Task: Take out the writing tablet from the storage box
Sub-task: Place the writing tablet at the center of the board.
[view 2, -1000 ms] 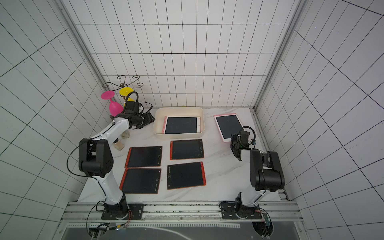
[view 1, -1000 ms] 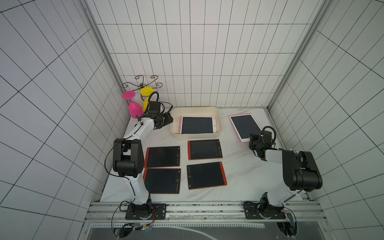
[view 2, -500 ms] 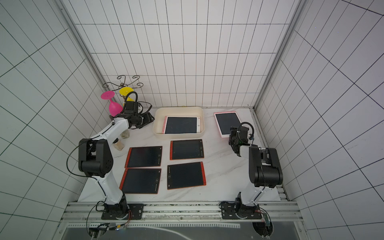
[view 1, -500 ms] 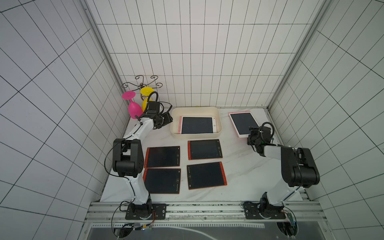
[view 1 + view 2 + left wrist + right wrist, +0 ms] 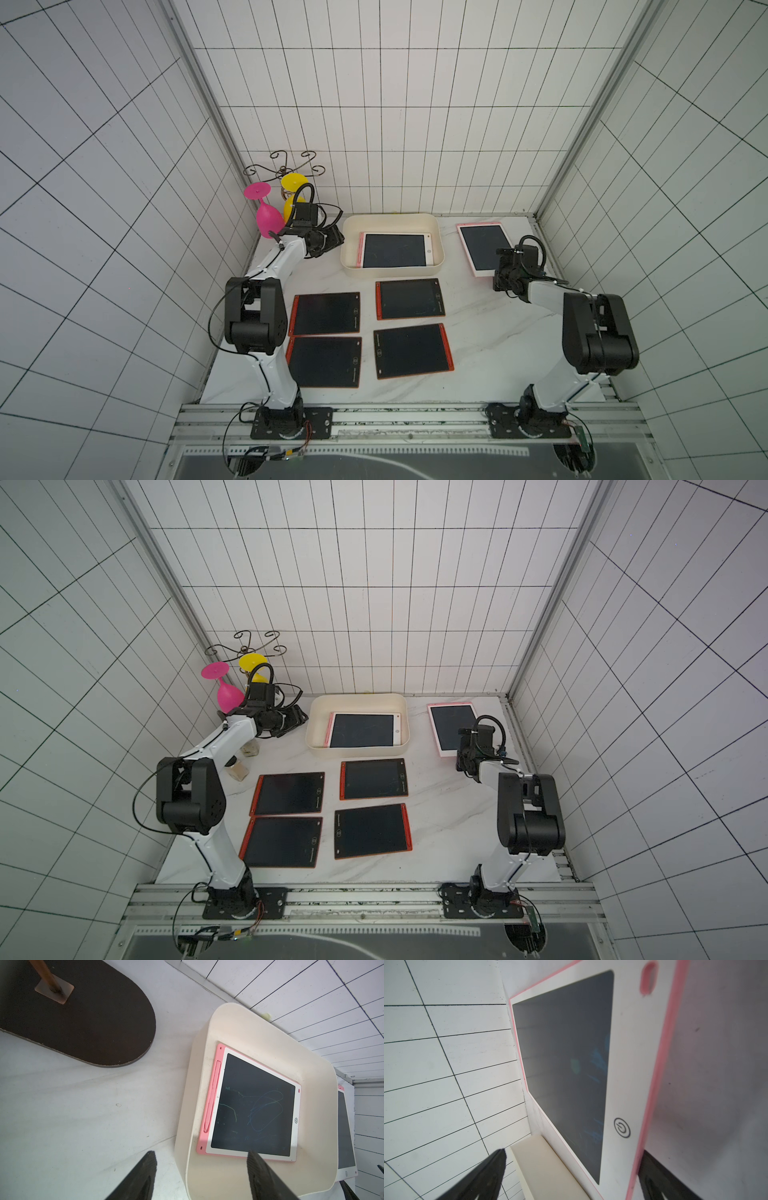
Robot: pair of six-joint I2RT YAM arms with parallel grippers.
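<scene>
The cream-white storage box [image 5: 390,272] [image 5: 357,752] [image 5: 184,1134] stands at the back middle of the table. A pink-and-white writing tablet [image 5: 395,250] [image 5: 362,730] [image 5: 253,1109] lies flat inside it, dark screen up. My left gripper [image 5: 334,242] [image 5: 201,1153] is open just outside the box's left wall, touching nothing. A second pink tablet [image 5: 482,245] [image 5: 451,727] [image 5: 564,1053] lies on the table right of the box. My right gripper [image 5: 503,272] [image 5: 574,1151] is open at that tablet's near edge, its jaws spread wide on either side of the edge.
Several red-framed tablets [image 5: 326,313] lie in two rows at the table's front middle. A wire rack on a dark oval base [image 5: 83,1018] holds a pink goblet [image 5: 266,216] and a yellow one at the back left. Two small jars [image 5: 239,771] stand by the left arm.
My right gripper has opened and let go of the second pink tablet, which now lies flat right of the box. The left arm has not moved.
</scene>
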